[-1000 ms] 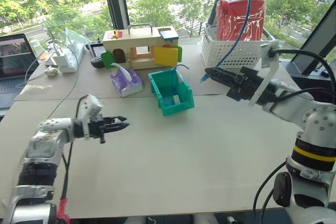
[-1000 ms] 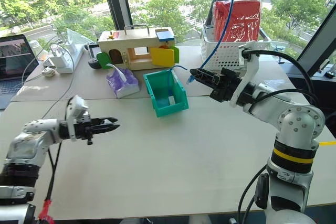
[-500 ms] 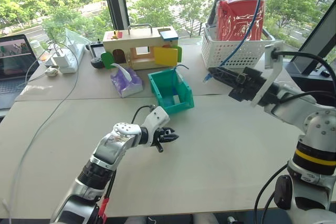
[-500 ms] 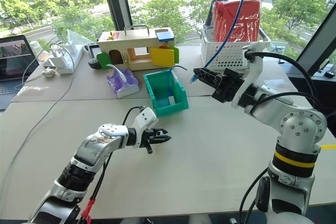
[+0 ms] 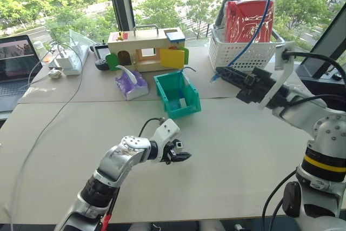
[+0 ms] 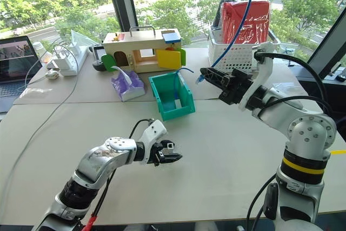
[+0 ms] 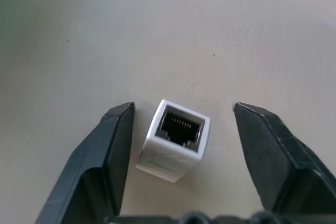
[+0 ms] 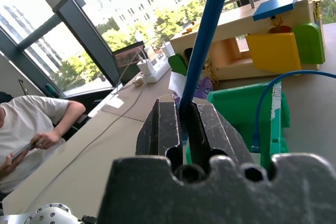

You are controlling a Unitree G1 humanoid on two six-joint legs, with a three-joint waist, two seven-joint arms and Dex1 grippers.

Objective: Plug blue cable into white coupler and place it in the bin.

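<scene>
Since the plug must enter the socket, what counts is how the tiny white plastic coupler [image 7: 176, 140] lies against the left gripper [image 7: 184, 124]: it sits between the two black fingers, which stand spread wide, one finger [image 7: 113, 156] just beside its flank and the other well clear — whether either touches it I cannot tell. Its long axis runs along the fingers, with the dark socket facing back toward the wrist. In the head views this gripper hangs low over the pale tabletop [image 5: 227, 150], in front of the small teal-green plastic bin [image 5: 177, 95].

Up and off to the robot's right, the right gripper [image 8: 186, 116] is pressed together on the thin bright-blue cable [image 5: 254, 25], which rises from the fingertips toward the white lattice basket [image 5: 243, 52]; a short end pokes out toward the bin. Its clear plug can just be made out.

So the left arm alone is at the coupler, and the cable end lies well apart from it, higher and beyond the bin. By my judgement the left fingers must close on the block first, socket left free — then the two hands can meet.
</scene>
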